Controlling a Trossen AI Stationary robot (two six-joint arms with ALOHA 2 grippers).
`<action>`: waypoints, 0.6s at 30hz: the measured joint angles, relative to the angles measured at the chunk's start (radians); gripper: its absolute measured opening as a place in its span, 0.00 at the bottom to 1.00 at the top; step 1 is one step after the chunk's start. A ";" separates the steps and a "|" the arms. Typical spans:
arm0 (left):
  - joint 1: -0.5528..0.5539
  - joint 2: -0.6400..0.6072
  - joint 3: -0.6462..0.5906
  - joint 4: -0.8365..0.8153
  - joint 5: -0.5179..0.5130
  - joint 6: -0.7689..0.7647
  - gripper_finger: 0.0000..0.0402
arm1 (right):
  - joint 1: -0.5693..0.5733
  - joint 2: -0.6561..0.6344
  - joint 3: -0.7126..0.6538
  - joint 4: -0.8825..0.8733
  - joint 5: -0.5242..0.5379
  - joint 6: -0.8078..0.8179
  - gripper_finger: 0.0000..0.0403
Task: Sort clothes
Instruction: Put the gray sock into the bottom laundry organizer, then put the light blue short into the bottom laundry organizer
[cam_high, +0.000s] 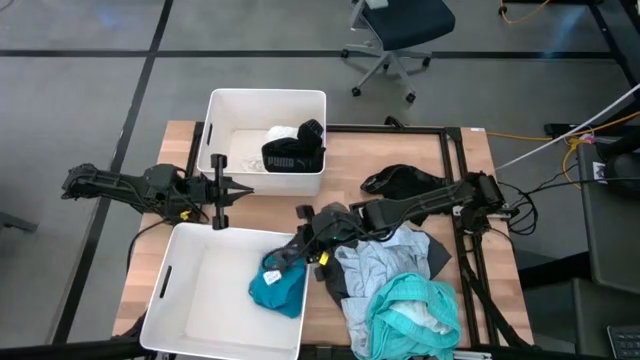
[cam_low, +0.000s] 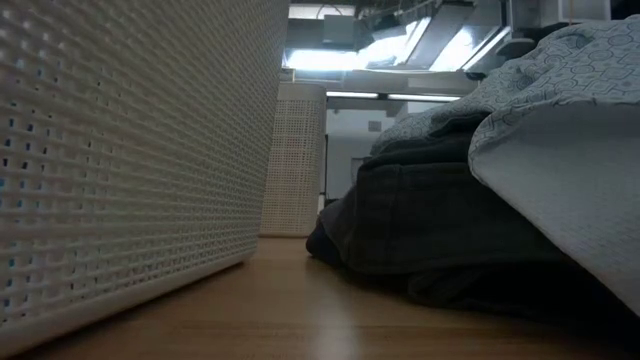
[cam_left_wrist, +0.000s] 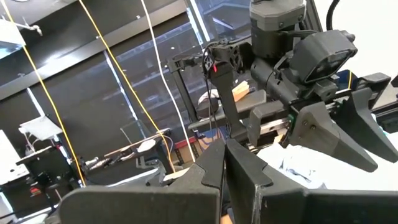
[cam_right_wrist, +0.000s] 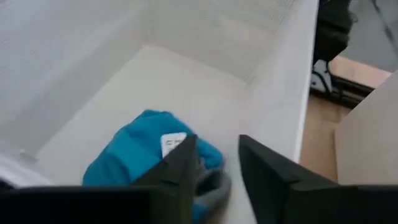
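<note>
Left end effector (cam_high: 222, 201) waits between the two white bins, its fingers shut on nothing visible. Nearest it, the far bin (cam_high: 222, 112) holds a black PUMA garment (cam_high: 293, 159) with a white piece beside it. The near bin (cam_high: 190, 300) holds a teal garment (cam_high: 278, 287) against its right wall.

The right end effector (cam_high: 290, 254) hangs over that wall, directly above the teal garment; in the right wrist view its fingers (cam_right_wrist: 180, 167) are parted a little, and a fold of blue-grey cloth appears to lie between them, though whether they grip it cannot be told. The step in hand seems to be depositing this piece. To do it well, the fingers should open fully over the bin floor and lift straight up, so no fold trails over the rim.

Farther right on the surface (cam_high: 480, 150), the unsorted pile lies in a heap: a grey garment (cam_high: 385, 262), a pale teal one (cam_high: 410, 315) and a black one (cam_high: 398, 181).
</note>
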 joint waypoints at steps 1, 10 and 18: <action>0.000 0.000 0.000 -0.001 0.000 0.000 0.01 | 0.001 -0.004 0.000 -0.012 -0.003 -0.001 0.36; 0.000 0.000 0.000 -0.006 0.000 0.000 0.01 | 0.021 -0.132 0.124 -0.486 0.085 0.149 0.59; 0.000 0.000 0.000 -0.006 0.000 -0.014 0.01 | 0.027 -0.238 0.049 -0.724 0.208 0.320 0.60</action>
